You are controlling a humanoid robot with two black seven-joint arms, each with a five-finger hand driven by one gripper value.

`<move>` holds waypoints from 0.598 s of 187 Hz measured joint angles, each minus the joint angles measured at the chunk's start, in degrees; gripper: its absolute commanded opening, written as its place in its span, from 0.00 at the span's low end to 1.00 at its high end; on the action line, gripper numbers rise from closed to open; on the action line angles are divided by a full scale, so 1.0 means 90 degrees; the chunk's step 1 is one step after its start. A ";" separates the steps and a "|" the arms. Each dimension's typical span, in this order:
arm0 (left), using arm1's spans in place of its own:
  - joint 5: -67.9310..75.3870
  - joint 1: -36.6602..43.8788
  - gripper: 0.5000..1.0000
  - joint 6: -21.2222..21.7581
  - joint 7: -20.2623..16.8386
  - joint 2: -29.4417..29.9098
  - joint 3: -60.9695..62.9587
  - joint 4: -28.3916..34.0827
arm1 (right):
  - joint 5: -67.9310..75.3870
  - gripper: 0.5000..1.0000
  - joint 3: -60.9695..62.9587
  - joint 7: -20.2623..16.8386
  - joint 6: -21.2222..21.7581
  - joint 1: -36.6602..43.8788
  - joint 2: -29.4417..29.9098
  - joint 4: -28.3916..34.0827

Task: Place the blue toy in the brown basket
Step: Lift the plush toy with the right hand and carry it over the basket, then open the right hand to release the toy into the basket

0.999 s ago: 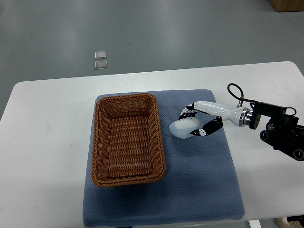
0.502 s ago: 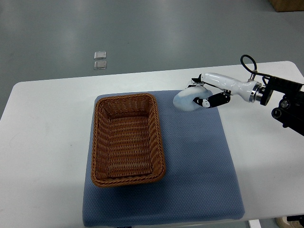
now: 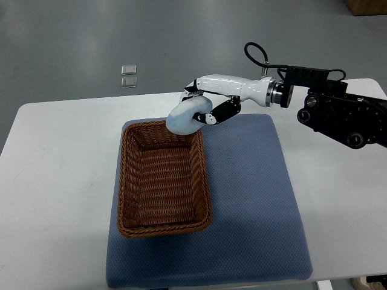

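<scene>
A white tabletop [image 3: 60, 181] fills most of the top view, with grey floor beyond its far edge. On that floor, toward the left, two small pale square pieces [image 3: 127, 77] lie one just behind the other. A blue-grey mat [image 3: 260, 217] covers the middle of the tabletop. On the left part of the mat sits the brown basket [image 3: 124, 193], a rectangular wicker one with its long sides running away from the camera; its woven floor is bare.

Over the basket's far right corner hangs the blue toy [image 3: 185, 118], a pale blue, rounded lump. It overlaps the rim in the picture, and whether it touches the wicker cannot be told. The right hand [image 3: 202, 110] is clamped on the toy: dark-tipped fingers [image 3: 213, 118] curl around its right and far sides, and the toy bulges out below and to the left of them.

From the hand a white forearm [image 3: 236, 87] runs right to a metal wrist ring, a looped black cable and the black arm housing [image 3: 341, 115], which reaches the picture's right edge above the far right part of the tabletop.
</scene>
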 measured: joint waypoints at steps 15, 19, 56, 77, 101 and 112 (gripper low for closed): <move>0.0003 -0.0005 1.00 -0.0002 0.0000 0.0000 0.0000 -0.0001 | 0.0001 0.00 -0.0203 0.0000 0.0004 0.0181 0.0304 -0.0214; 0.0003 -0.0005 1.00 -0.0002 0.0000 0.0000 0.0000 -0.0001 | 0.0000 0.00 -0.0259 0.0000 0.0004 0.0213 0.0372 -0.0258; 0.0000 -0.0018 1.00 -0.0003 0.0000 0.0000 0.0000 -0.0001 | 0.0000 0.23 -0.0773 0.0006 0.0004 0.0393 0.0996 -0.0602; -0.0006 -0.0024 1.00 -0.0003 0.0000 0.0000 0.0000 -0.0001 | -0.0007 0.58 -0.0950 0.0006 -0.0013 0.0393 0.1217 -0.0745; -0.0007 -0.0024 1.00 -0.0003 0.0000 0.0000 0.0000 0.0005 | -0.0009 0.65 -0.1006 0.0004 -0.0060 0.0362 0.1286 -0.0825; -0.0008 -0.0024 1.00 -0.0003 0.0000 0.0000 0.0004 0.0008 | -0.0009 0.72 -0.1006 0.0001 -0.0075 0.0353 0.1288 -0.0832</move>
